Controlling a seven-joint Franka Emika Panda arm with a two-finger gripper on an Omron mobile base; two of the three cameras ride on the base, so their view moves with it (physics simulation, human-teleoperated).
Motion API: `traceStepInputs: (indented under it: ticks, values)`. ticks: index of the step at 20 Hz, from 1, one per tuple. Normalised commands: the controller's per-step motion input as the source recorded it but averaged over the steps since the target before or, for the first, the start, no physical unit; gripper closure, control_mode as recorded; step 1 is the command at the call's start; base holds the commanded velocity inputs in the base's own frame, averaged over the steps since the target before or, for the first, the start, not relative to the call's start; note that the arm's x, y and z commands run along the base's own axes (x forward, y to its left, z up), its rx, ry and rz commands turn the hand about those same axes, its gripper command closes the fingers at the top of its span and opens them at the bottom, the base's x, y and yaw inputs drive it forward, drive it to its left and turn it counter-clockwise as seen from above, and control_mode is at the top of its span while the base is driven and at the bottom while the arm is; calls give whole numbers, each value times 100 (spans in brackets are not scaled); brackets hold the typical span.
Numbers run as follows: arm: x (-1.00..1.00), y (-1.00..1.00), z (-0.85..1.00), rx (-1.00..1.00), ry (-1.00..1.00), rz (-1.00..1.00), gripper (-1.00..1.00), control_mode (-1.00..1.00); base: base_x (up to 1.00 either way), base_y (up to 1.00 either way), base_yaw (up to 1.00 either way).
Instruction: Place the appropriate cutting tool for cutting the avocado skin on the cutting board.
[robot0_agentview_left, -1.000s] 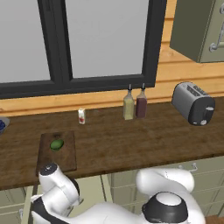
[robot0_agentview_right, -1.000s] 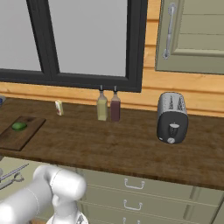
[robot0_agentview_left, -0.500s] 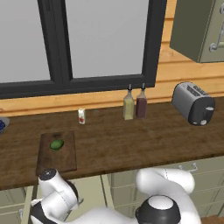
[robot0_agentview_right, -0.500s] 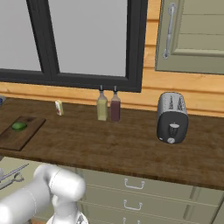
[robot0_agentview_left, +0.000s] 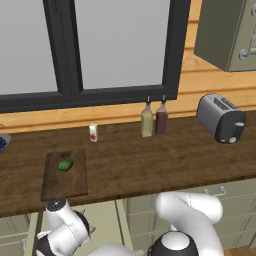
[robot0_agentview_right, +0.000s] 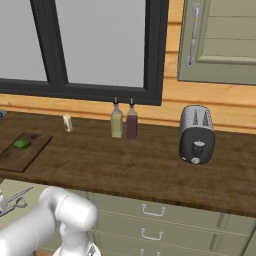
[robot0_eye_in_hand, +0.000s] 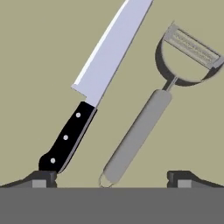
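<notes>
The cutting tool, a knife (robot0_eye_in_hand: 99, 76) with a black riveted handle and long silver blade, lies on a flat beige surface in the hand view. My gripper (robot0_eye_in_hand: 113, 178) hovers over it, open, with nothing between the fingers. The handle's butt sits just beside the left fingertip (robot0_eye_in_hand: 41, 178). Up on the counter lies the dark brown cutting board (robot0_agentview_left: 65, 184) (robot0_agentview_right: 15, 157), with the green avocado (robot0_agentview_left: 65, 165) (robot0_agentview_right: 21, 144) resting on it. My arm bends down below the counter's front edge, under the board.
A grey peeler (robot0_eye_in_hand: 140, 131) lies right of the knife, its handle end between my fingertips. On the counter stand a toaster (robot0_agentview_left: 220, 119) (robot0_agentview_right: 196, 134), two bottles (robot0_agentview_left: 153, 120) (robot0_agentview_right: 124, 121) and a small shaker (robot0_agentview_left: 93, 133). Drawer fronts (robot0_agentview_right: 150, 220) run below the counter.
The arm has sunk a little lower below the counter's front edge. The jaws have stayed open and nothing on the counter has moved.
</notes>
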Motion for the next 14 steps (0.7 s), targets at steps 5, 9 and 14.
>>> traceStepInputs:
  ticks: [5,9,14]
  values:
    - [2,11,-8,0,0,0,-100,-100,0,0,0]
    - [4,19,0,0,0,0,-100,-100,0,0,0]
    - [22,17,0,0,0,0,-100,-100,0,0,0]
